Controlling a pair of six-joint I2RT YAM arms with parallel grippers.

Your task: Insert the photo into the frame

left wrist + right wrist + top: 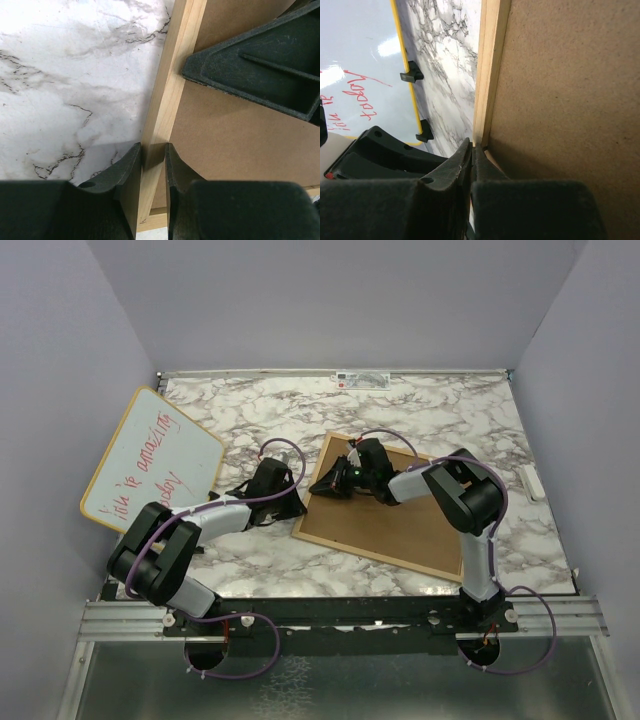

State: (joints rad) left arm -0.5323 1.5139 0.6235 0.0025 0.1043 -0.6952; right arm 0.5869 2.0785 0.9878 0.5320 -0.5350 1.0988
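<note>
frame [167, 85]: back-up, centre-right of top view | left tool [154, 155]: pinching its left rail | right tool [472, 150]: tips pressed together at backing board [235, 135] seam | photo: not visible | tip imo: hold rail steady, pry gently

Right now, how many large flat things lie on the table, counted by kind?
light wood frame: 1
brown backing board: 1
whiteboard: 1
Total: 3
</note>
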